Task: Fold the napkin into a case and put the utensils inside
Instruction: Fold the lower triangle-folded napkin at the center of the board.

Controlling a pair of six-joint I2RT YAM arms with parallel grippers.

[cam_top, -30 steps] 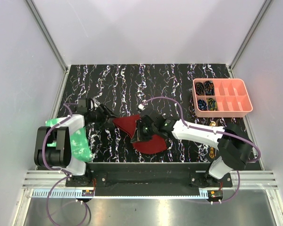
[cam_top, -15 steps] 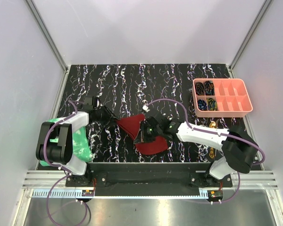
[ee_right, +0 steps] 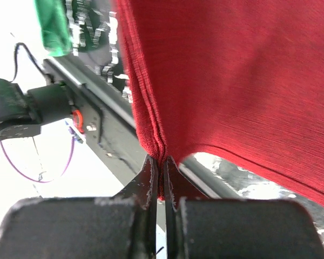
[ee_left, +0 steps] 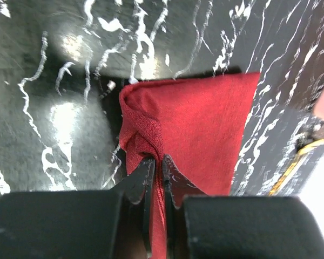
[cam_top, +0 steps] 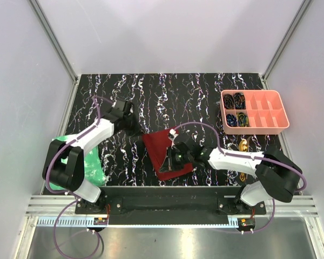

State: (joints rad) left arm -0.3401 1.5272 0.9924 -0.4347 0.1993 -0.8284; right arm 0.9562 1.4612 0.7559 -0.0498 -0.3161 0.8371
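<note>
The step in hand is the folding of the napkin: no case is formed yet, and the gold utensils lie on the desk at about 3 o'clock from the cloth, well apart from it, below the pink tray. The napkin sits near the middle of the desk toward the 6 o'clock edge, already partly doubled, with a bunched ridge of cloth in the left wrist view.

The left fingers are drawn narrow, pinching that ridge. In the top view they meet the cloth at its 10 o'clock corner. The right fingers are closed tight on a layered edge at the napkin's 6 o'clock side. From the right wrist view the cloth there seems lifted off the desk, though the overhead view is too coarse to confirm it. The green sheet lies at 9 o'clock, apart from the napkin.

With both arms holding the cloth, the next move probably calls for them to travel together, carrying the held edges across the napkin so the layers lie flat and aligned. Uneven pull between the two grips could twist the soft cloth or drag the whole piece across the slick desk rather than fold it. Only once a long narrow strip is made can the utensils be fetched
</note>
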